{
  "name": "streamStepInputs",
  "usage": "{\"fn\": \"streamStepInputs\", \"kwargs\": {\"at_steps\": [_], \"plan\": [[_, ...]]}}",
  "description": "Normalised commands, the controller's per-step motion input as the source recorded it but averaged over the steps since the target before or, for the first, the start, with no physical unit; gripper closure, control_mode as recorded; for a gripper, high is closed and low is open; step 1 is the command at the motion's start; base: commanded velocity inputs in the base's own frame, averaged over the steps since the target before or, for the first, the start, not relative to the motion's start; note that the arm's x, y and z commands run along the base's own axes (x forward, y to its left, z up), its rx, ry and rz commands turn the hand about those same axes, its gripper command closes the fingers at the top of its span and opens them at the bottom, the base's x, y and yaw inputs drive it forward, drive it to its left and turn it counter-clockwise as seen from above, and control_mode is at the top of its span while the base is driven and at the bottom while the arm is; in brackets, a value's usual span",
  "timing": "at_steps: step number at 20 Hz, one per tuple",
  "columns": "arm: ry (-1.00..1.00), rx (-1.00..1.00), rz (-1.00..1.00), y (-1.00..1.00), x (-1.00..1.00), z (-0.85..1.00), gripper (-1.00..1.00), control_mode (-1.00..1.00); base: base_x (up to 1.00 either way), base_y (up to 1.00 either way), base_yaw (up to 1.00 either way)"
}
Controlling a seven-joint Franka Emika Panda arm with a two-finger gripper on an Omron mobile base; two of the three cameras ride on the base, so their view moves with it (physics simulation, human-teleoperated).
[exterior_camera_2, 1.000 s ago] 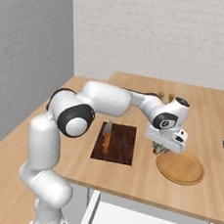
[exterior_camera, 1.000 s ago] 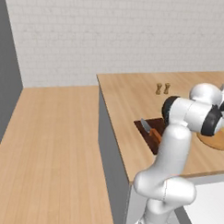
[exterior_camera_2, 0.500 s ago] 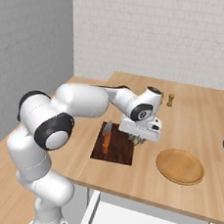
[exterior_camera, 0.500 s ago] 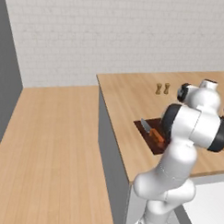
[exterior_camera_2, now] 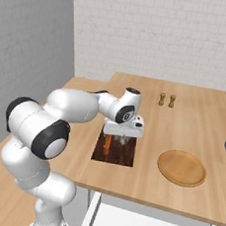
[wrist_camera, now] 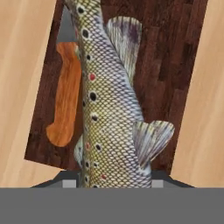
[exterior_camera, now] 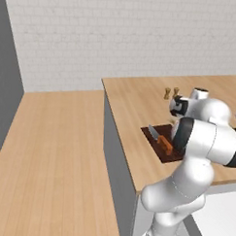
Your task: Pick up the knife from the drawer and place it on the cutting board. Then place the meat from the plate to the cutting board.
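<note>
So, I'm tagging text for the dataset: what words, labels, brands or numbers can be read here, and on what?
None: no readable text on the meat, knife, cutting board, plate or counter.

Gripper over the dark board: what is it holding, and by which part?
The gripper holds the fish, pinched across its body; the exact spot lies hidden.

- From behind-left and behind-right we look down over the arm; both views share the cutting board (exterior_camera: 163,141) (exterior_camera_2: 116,148).
- The hand view looks very close along the gripper at the same board.
</note>
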Motion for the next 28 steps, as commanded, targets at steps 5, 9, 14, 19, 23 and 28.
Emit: {"fn": "streamStepInputs", "kwargs": {"at_steps": [5, 9, 14, 19, 23, 28], "plan": [[-0.01, 0.00, 0.14, 0.00, 0.52, -0.31, 1.00, -1.00, 0.00, 0.00, 0.00], [-0.03, 0.00, 0.02, 0.00, 0.33, -0.26, 1.00, -1.00, 0.00, 0.00, 0.00], [-0.01, 0.00, 0.00, 0.00, 0.05, -0.42, 1.00, -1.00, 0.00, 0.00, 0.00], [0.00, 0.00, 0.00, 0.00, -0.02, -0.30, 1.00, -1.00, 0.00, 0.00, 0.00], [0.00, 0.00, 0.00, 0.01, -0.03, -0.05, 1.00, -1.00, 0.00, 0.00, 0.00], [-0.01, 0.00, 0.00, 0.00, -0.26, 0.00, 1.00, -1.00, 0.00, 0.00, 0.00]]}}
